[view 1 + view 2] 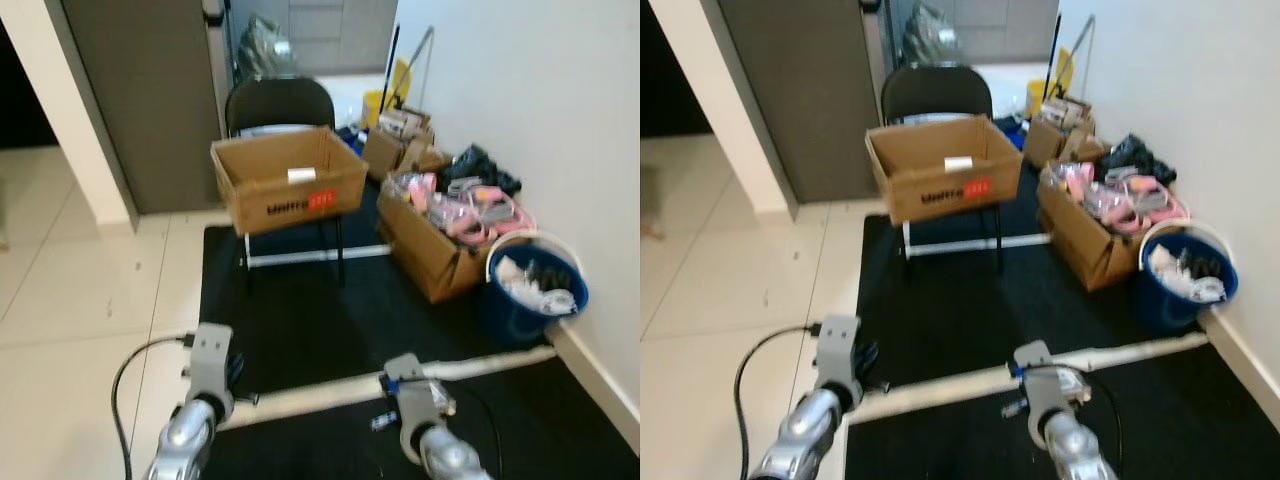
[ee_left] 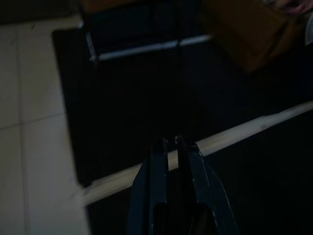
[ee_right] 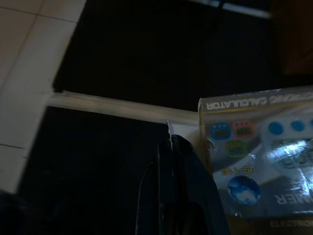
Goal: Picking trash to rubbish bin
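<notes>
The jaws of the right gripper [image 3: 171, 147] are clenched on a calculator package [image 3: 259, 161], held edgewise, probably so it can be carried to the blue bucket [image 1: 532, 290] by the wall, judged to be the bin. The left gripper [image 2: 172, 147] is held empty, jaws closed, above the black mat [image 1: 300, 320].

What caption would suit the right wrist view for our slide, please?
Right pincer shut on a calculator box above a black mat.
</notes>
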Available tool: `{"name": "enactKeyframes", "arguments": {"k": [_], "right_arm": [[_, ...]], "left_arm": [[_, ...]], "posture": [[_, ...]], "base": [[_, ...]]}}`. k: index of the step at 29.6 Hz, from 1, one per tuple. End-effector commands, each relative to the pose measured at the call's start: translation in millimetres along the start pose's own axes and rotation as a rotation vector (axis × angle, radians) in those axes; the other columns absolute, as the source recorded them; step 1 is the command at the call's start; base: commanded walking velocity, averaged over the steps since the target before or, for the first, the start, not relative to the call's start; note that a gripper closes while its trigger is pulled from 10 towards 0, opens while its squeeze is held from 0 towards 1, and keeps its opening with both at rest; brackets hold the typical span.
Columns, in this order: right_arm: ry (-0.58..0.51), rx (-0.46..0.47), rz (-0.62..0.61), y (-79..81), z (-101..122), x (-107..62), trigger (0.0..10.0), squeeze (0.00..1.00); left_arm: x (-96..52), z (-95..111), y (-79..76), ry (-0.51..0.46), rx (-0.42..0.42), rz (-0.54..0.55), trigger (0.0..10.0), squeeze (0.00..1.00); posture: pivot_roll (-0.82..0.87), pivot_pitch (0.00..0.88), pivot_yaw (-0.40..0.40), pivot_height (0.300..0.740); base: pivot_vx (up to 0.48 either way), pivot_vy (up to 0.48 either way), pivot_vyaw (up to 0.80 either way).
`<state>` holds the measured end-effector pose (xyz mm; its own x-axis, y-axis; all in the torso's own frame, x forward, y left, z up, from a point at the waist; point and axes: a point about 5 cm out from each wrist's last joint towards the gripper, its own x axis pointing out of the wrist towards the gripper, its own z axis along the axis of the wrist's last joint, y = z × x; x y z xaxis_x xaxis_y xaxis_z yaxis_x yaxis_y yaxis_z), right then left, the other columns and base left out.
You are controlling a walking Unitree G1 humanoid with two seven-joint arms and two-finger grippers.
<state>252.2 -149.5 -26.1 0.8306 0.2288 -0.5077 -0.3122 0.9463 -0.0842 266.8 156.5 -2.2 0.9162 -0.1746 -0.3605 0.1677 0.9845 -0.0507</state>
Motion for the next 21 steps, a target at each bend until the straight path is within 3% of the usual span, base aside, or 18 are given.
{"name": "enactKeyframes", "arguments": {"k": [1, 21], "right_arm": [[0.024, 0.002, 0.003, 1.6, -6.7, -1.7, 10.0, 0.0], [0.018, 0.009, -0.011, -1.0, -2.7, 1.0, 10.0, 0.0]], "left_arm": [[-0.1, -0.5, 0.5, 0.001, 0.003, -0.001, 10.0, 0.0], [0.8, 0.6, 0.9, -0.004, -0.001, 0.002, 10.0, 0.0]], "posture": [[-0.03, 0.049, 0.02, 0.74], [-0.02, 0.065, 0.019, 0.74]], "base": [[0.341, 0.0, 0.0], [0.343, 0.0, 0.0]]}}
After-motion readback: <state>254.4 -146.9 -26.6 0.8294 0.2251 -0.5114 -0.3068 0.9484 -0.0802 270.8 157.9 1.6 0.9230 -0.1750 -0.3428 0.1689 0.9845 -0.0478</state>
